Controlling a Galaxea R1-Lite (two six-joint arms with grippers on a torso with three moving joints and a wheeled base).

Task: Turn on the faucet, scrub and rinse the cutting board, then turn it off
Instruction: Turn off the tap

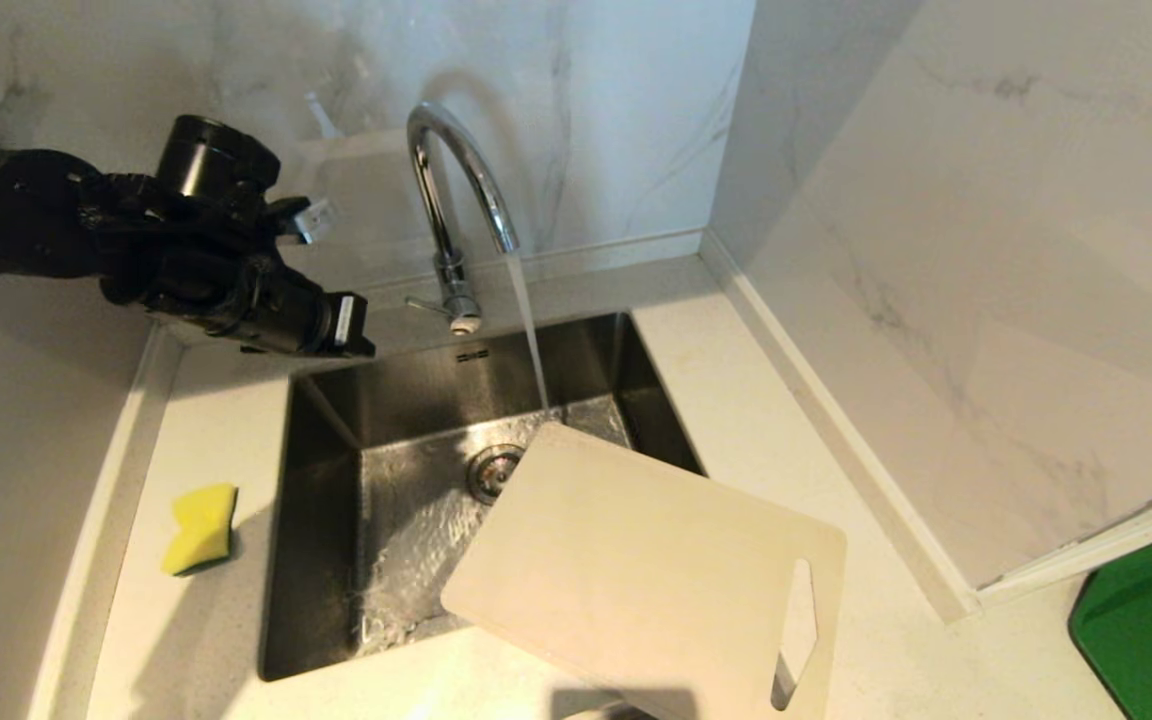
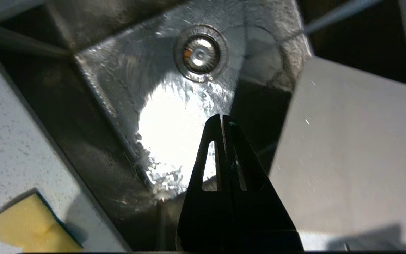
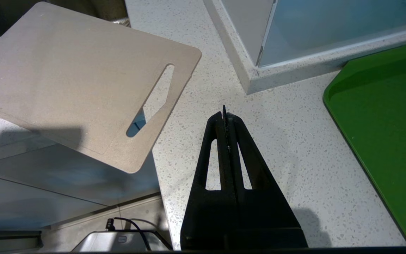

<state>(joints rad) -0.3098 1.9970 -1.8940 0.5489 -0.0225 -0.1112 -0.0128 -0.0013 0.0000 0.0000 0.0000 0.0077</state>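
Observation:
The chrome gooseneck faucet (image 1: 456,170) stands behind the sink (image 1: 321,560), and a stream of water (image 1: 531,330) falls from its spout. Its thin lever (image 1: 424,304) sticks out at the base. The beige cutting board (image 1: 646,570) lies tilted over the sink's front right corner, slot handle toward the counter's front edge. It also shows in both wrist views (image 2: 347,148) (image 3: 69,77). My left gripper (image 1: 354,326) hovers shut and empty above the sink's back left corner, left of the lever (image 2: 221,118). My right gripper (image 3: 224,113) is shut and empty over the counter beside the board.
A yellow sponge (image 1: 201,528) lies on the counter left of the sink (image 2: 30,225). A green board (image 1: 1151,620) sits at the far right (image 3: 382,123). Marble walls close in behind and on the right. The sink floor (image 2: 174,134) is wet around the drain (image 2: 200,53).

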